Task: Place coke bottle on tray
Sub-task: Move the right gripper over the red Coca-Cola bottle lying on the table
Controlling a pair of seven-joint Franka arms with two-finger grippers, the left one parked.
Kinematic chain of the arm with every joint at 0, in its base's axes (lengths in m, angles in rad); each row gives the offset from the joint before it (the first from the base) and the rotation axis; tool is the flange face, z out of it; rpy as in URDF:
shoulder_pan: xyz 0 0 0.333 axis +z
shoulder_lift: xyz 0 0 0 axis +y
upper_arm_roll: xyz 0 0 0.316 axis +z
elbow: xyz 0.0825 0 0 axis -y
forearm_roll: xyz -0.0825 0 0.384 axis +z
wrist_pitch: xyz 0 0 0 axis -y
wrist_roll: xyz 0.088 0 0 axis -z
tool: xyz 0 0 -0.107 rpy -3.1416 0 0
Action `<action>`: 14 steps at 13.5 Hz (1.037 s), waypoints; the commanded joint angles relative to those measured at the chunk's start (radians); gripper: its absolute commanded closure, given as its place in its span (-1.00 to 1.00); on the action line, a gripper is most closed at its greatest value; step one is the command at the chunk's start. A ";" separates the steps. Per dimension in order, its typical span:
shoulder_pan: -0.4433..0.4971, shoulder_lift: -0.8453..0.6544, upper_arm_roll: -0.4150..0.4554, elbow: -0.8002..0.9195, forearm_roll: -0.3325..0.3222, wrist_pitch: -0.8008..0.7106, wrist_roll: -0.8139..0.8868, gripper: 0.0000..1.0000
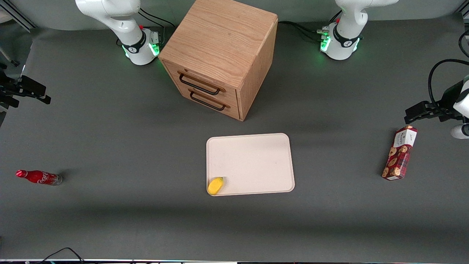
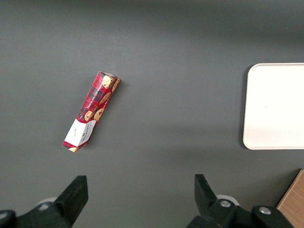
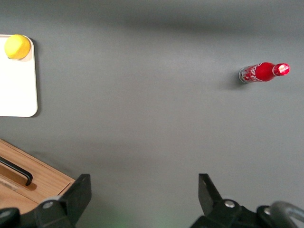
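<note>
The coke bottle (image 1: 38, 177), slim and red with a red cap and a clear base, is on the dark table toward the working arm's end; it lies on its side. It also shows in the right wrist view (image 3: 263, 72). The pale beige tray (image 1: 256, 157) lies mid-table in front of the cabinet, and its corner shows in the right wrist view (image 3: 19, 95). My right gripper (image 1: 27, 90) hangs above the table's working-arm end, farther from the front camera than the bottle. It (image 3: 144, 190) is open and empty, well apart from the bottle.
A yellow lemon-like object (image 1: 215, 185) sits in the tray's near corner. The wooden drawer cabinet (image 1: 220, 55) stands farther back than the tray. A red cookie box (image 1: 400, 153) is toward the parked arm's end.
</note>
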 commanded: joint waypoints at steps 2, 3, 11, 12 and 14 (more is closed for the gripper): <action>0.002 0.002 0.003 -0.002 -0.019 0.029 0.026 -1.00; 0.001 0.008 0.003 0.003 -0.021 0.031 0.026 -1.00; -0.153 0.402 -0.056 0.222 -0.070 0.159 -0.254 -1.00; -0.166 0.433 -0.075 0.222 -0.038 0.216 -0.276 -1.00; -0.215 0.517 -0.080 0.239 -0.016 0.275 -0.358 -1.00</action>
